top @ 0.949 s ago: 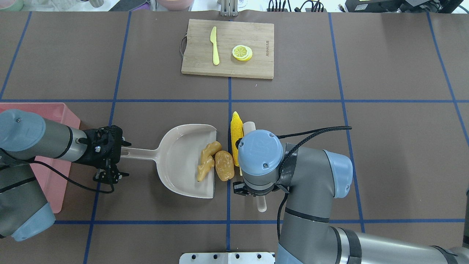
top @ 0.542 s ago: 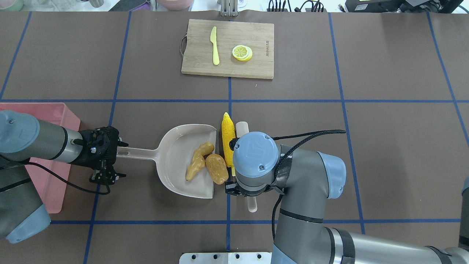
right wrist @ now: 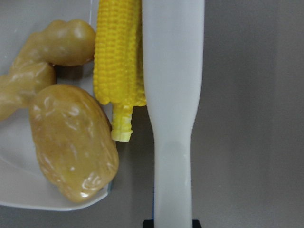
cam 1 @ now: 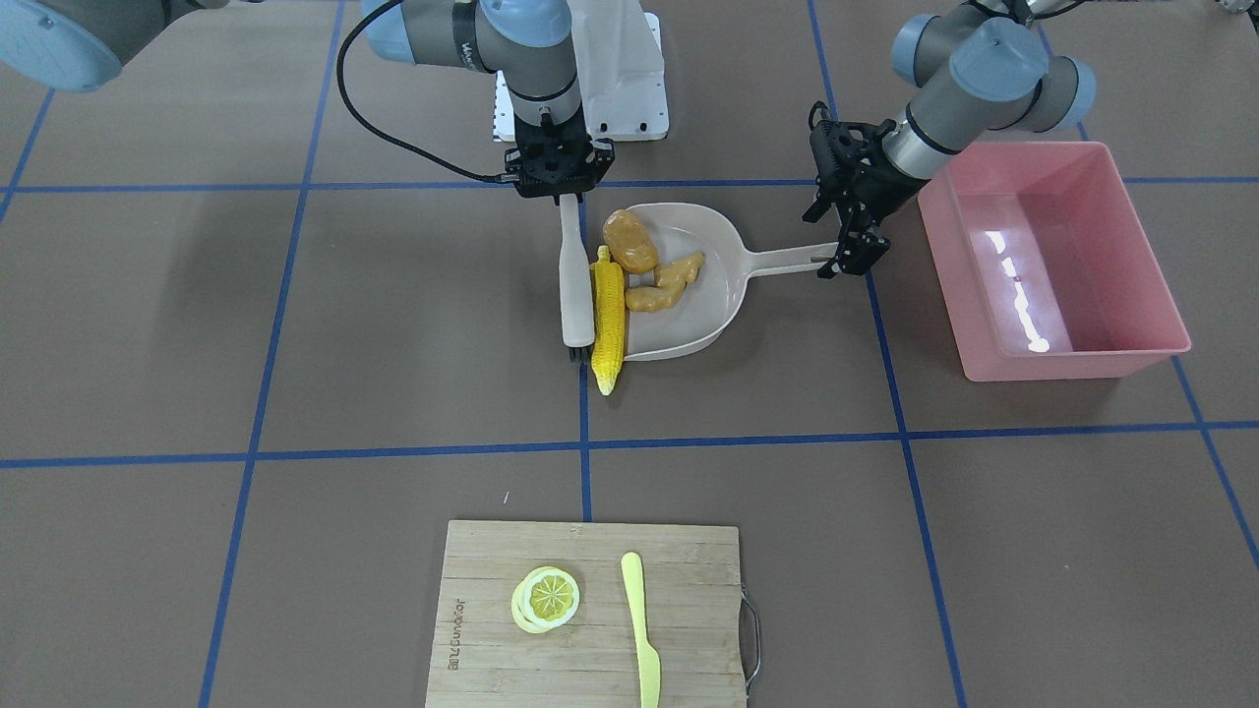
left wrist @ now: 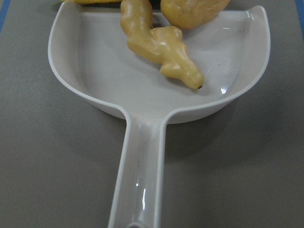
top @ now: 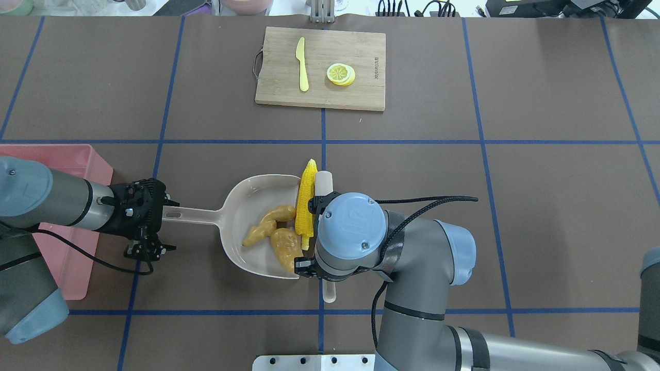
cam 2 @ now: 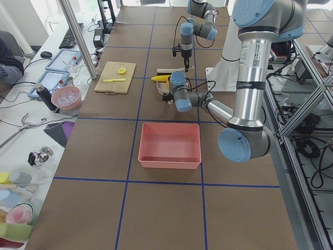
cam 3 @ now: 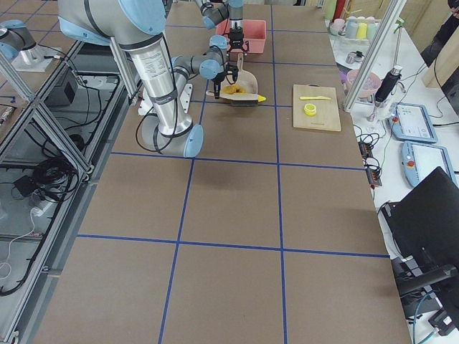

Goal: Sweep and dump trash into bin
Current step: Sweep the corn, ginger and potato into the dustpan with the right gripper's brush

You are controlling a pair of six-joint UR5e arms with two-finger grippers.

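The beige dustpan (top: 242,216) lies mid-table, its open lip facing right. My left gripper (top: 154,214) is open above the end of its handle; it also shows in the front view (cam 1: 844,254). The tan ginger root (top: 268,224) and the brown potato (top: 286,247) lie inside the pan. The yellow corn cob (top: 307,206) lies along the pan's lip, its tip sticking out past the far corner. My right gripper (cam 1: 559,189) is shut on a white brush (cam 1: 573,285) that is pressed against the corn's outer side. The pink bin (top: 82,157) stands at the left edge, behind my left arm.
A wooden cutting board (top: 361,93) lies at the far middle with a yellow knife (top: 301,64) and lemon slices (top: 341,73) on it. Blue tape lines cross the brown table. My right arm's wrist (top: 350,232) hides the brush's middle in the overhead view.
My right gripper has moved left with the brush, pushing the corn onto the pan's lip and the potato and ginger deeper inside. The dustpan and left gripper barely moved.
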